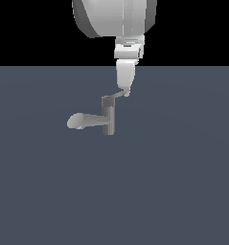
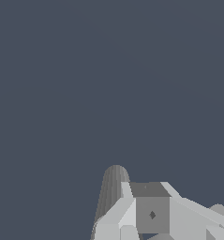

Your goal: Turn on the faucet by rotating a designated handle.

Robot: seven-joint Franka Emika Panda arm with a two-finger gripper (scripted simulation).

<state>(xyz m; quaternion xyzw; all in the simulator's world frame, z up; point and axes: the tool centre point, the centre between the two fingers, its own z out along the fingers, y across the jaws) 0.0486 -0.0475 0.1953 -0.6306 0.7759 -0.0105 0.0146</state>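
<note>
The grey faucet (image 1: 108, 116) stands upright on the flat floor in the middle of the exterior view. Its thick rounded spout (image 1: 79, 120) points to the exterior view's left. The thin light-grey handle (image 1: 116, 95) slants up from the top cap toward the exterior view's right. My gripper (image 1: 126, 91) hangs straight down from above, and its tip touches the handle's outer end. The fingers look pressed together with nothing between them. In the wrist view the fingers (image 2: 152, 214) show close up, next to a thick ribbed grey rounded-end shape (image 2: 112, 192) that looks like the spout.
The dark blue-grey floor (image 1: 183, 182) runs flat on all sides of the faucet. The big white arm (image 1: 115, 16) fills the upper middle of the exterior view. No other objects show.
</note>
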